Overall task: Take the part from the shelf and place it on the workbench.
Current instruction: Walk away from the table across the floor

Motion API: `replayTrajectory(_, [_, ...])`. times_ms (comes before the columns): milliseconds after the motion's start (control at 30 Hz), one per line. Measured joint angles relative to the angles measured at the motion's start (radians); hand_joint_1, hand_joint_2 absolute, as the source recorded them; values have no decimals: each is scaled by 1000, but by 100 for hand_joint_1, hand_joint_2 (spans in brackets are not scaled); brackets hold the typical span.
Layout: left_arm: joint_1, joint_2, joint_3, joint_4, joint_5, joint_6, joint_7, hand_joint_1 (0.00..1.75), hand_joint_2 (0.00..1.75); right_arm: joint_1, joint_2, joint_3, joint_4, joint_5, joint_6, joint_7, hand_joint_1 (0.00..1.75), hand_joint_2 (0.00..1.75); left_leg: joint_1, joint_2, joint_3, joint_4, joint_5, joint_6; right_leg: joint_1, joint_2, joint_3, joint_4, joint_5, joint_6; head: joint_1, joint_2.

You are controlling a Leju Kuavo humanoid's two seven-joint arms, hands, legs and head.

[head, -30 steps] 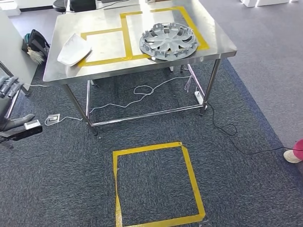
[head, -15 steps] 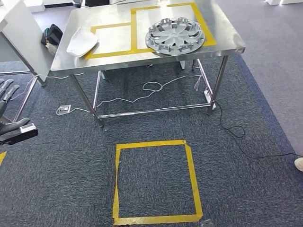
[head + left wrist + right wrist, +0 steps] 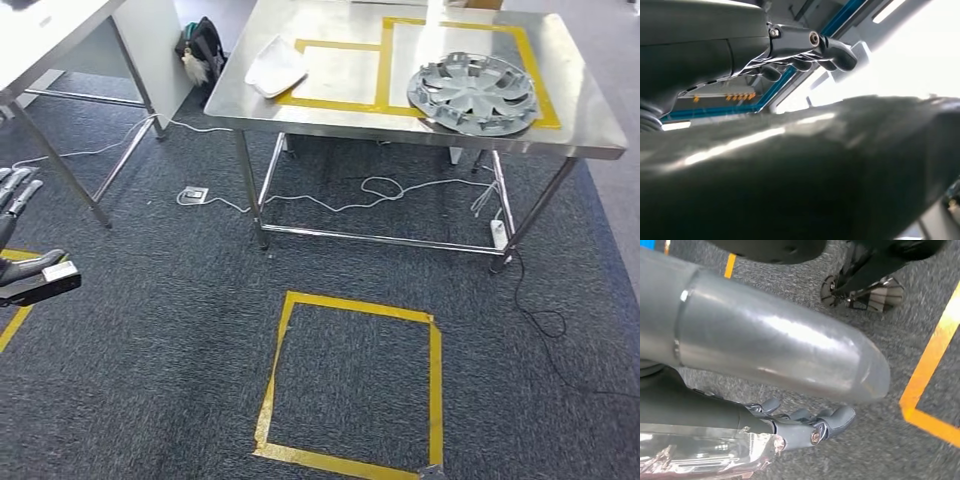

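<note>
A silver wheel cover (image 3: 474,92) lies on the steel workbench (image 3: 589,125), inside a yellow taped frame. A white curved part (image 3: 275,66) rests at the bench's left end, on the edge of a second taped frame. My left hand (image 3: 23,240) hangs at the left edge of the head view, far from the bench, fingers spread and nothing in it. In the left wrist view its dark fingers (image 3: 817,45) stretch out bare. In the right wrist view my right hand (image 3: 798,427) hangs over the carpet, fingers extended, holding nothing.
A yellow taped square (image 3: 278,370) marks the carpet before the bench. Cables (image 3: 377,190) and a power strip (image 3: 498,233) lie under the bench. A white table (image 3: 45,40) on metal legs stands at the left, with a black bag (image 3: 198,45) behind it.
The camera has swung left, so the whole scene has slid right and the white table has come in. A pink shoe at the right edge has left the picture. My left hand holds its pose.
</note>
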Motion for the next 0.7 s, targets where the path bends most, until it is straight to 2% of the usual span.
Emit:
replayTrajectory(33, [3, -1, -1, 0, 3, -1, 1, 0, 0, 1, 0, 0, 0, 0, 0, 0, 0, 0, -3, -17, -1, 0, 1, 2, 3, 2, -8, 11, 5, -4, 0, 0])
replayTrajectory(67, [6, 0, -1, 1, 9, -4, 3, 0, 0, 1, 0, 0, 0, -1, 1, 0, 0, 0, -5, -34, -1, 0, 1, 3, 6, 6, 4, -17, 30, -10, 0, 0])
replayTrajectory(100, [8, 0, 1, 2, 18, -10, 6, 0, 0, 1, 0, 0, 0, -1, 2, -1, 0, 0, -7, -50, 0, 1, 2, 3, 8, 17, 32, -77, 67, -17, 0, 0])
replayTrajectory(167, [15, 2, 8, 8, 44, -20, 16, 0, 0, 0, -2, 0, 0, -3, 2, -2, 0, 0, -8, -79, -2, 1, 4, -1, 7, 63, 93, -203, 115, -34, -1, 0])
replayTrajectory(200, [22, 4, 13, 13, 57, -24, 21, 0, 0, -1, -2, 0, 0, -4, 2, -2, 0, 0, -6, -91, -5, 1, 6, -5, 7, 80, 113, -241, 123, -38, -1, 0])
replayTrajectory(233, [31, 8, 20, 20, 68, -25, 24, 0, 0, -1, -3, 0, 0, -5, 2, -2, 0, 0, -3, -101, -7, -1, 9, -11, 7, 87, 122, -255, 121, -41, -1, 0])
replayTrajectory(300, [54, 21, 33, 32, 83, -25, 25, 0, 0, -1, -2, 0, 0, -6, 2, -3, 0, 0, 1, -119, -12, -5, 14, -22, 6, 67, 129, -268, 126, -43, 0, 0])
replayTrajectory(333, [63, 28, 41, 37, 86, -23, 25, 0, 0, -1, -2, 0, 0, -6, 2, -3, 0, 0, 0, -107, -16, -2, 11, -27, 3, 55, 134, -276, 129, -47, -2, 0])
replayTrajectory(367, [66, 34, 48, 42, 89, -22, 25, 0, 0, -1, -3, 0, -1, -7, 2, -3, 0, 0, -2, -83, -26, 16, -1, -33, -1, 42, 140, -286, 132, -50, -5, 0])
replayTrajectory(433, [67, 38, 58, 50, 95, -22, 25, 0, 0, 0, -4, -1, -1, -7, 1, -3, 0, 0, -1, -19, -72, 105, -48, -49, -5, 13, 152, -299, 134, -53, -11, 0])
replayTrajectory(500, [81, 35, 66, 63, 114, -29, 30, 0, 0, 0, -4, -1, -1, -7, 1, -2, 0, 0, 11, 4, -132, 216, -86, -64, -9, -15, 156, -301, 131, -51, -13, 0])
replayTrajectory(533, [93, 34, 75, 72, 130, -35, 33, 0, 0, 1, -4, -1, -1, -7, 1, -1, 0, 0, 18, 8, -146, 237, -83, -71, -12, -29, 158, -301, 128, -49, -13, 0])
replayTrajectory(567, [106, 33, 88, 83, 151, -42, 35, 0, 0, 1, -4, -1, -1, -7, 2, 0, 0, 0, 24, 13, -140, 221, -62, -78, -15, -42, 161, -301, 124, -44, -13, 0])
replayTrajectory(600, [118, 33, 106, 95, 174, -48, 35, 0, 0, 2, -4, -1, -1, -7, 2, 0, 0, 0, 30, 24, -114, 170, -28, -85, -18, -53, 165, -301, 120, -39, -13, 0])
replayTrajectory(633, [128, 31, 127, 108, 195, -52, 31, 0, 0, 2, -4, -1, -1, -7, 2, 0, 0, 0, 34, 48, -78, 101, 6, -92, -20, -65, 170, -300, 115, -31, -14, 0])
replayTrajectory(667, [135, 27, 147, 119, 210, -54, 26, 0, 0, 2, -5, -1, -1, -7, 3, 0, 0, 0, 33, 72, -45, 38, 28, -94, -19, -75, 175, -299, 108, -23, -17, 0])
replayTrajectory(700, [142, 22, 165, 129, 219, -54, 21, 0, 0, 2, -6, -1, -1, -7, 3, 0, 0, 0, 32, 87, -22, -4, 38, -89, -16, -86, 179, -299, 101, -15, -18, 0])
